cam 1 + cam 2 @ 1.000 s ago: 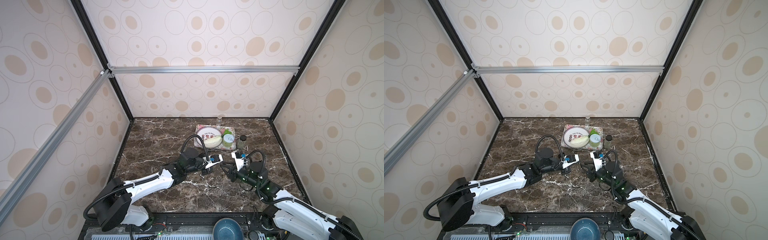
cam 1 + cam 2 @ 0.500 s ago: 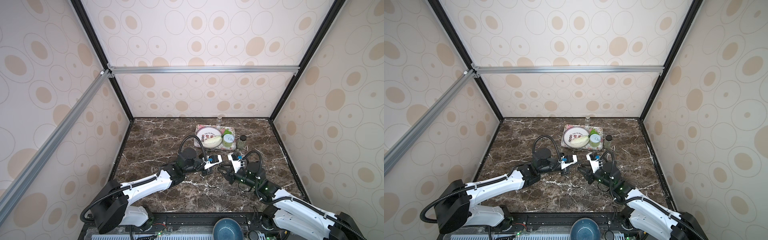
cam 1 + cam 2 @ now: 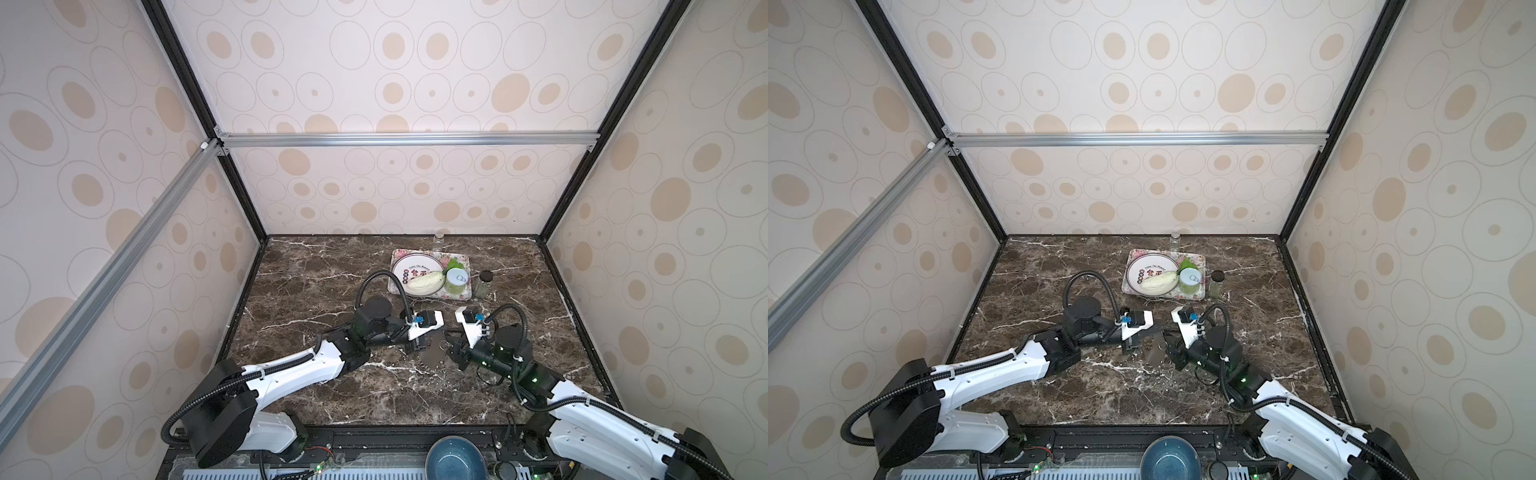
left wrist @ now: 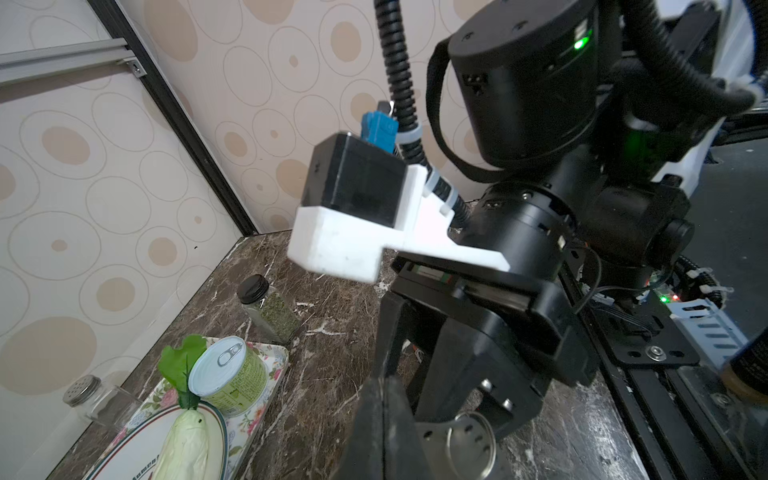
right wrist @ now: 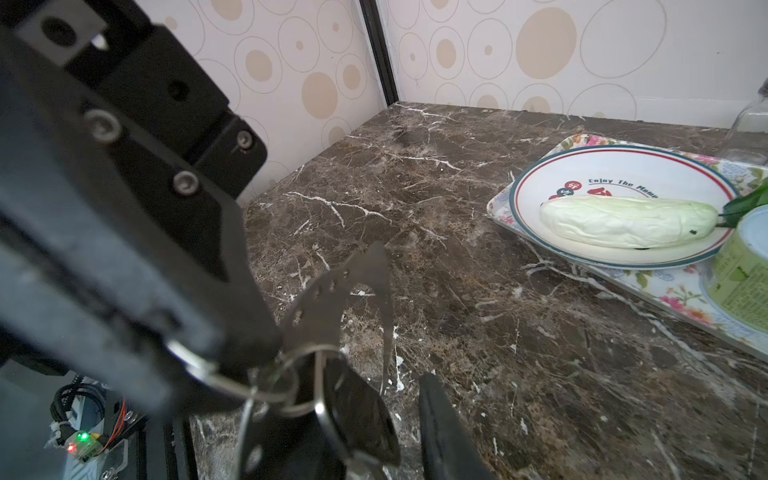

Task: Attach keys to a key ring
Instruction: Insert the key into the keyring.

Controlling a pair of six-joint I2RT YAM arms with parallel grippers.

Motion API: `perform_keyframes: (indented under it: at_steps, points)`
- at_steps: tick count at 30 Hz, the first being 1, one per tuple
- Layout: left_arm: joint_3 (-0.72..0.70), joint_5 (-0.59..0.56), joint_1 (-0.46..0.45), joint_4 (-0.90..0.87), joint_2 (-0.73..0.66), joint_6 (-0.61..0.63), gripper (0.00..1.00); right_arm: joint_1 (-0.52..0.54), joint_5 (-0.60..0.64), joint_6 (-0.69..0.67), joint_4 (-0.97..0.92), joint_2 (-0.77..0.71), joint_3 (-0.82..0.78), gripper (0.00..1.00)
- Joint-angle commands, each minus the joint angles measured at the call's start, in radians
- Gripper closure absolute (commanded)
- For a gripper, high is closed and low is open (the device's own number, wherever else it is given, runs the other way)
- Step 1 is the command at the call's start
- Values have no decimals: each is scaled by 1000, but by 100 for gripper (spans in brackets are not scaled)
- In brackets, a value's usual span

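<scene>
Thin, stiff metal key ring (image 3: 432, 356) over mid bench (image 3: 332, 282), clamped by L end effector (image 3: 420, 348); R end effector (image 3: 454, 354), narrow, is partly open beside it. Likely light, slippery: grip flat rim.

table (image 3: 332, 291): dark brown marble, white veins
walls (image 3: 395, 195): cream, tan ovals
tray (image 5: 673, 293): floral
can (image 4: 245, 382): green
key ring (image 5: 328, 299): grey

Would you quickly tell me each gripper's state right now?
Left gripper: closed on the flat grey crescent-shaped metal key ring.
Right gripper: jaws partly apart; whether it holds anything cannot be told.
</scene>
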Motion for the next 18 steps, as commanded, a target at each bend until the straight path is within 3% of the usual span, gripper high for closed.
perform_keyframes:
  at_steps: [1,13,18]
  points:
    - [31,17,-9,34,-8,-9,100,10,8,-16,5,-19,12,70]
    - [46,45,-8,12,3,-6,100,18,-10,-27,15,-20,8,72]
    - [42,36,-9,13,-3,-1,100,20,-6,-31,11,-26,9,91]
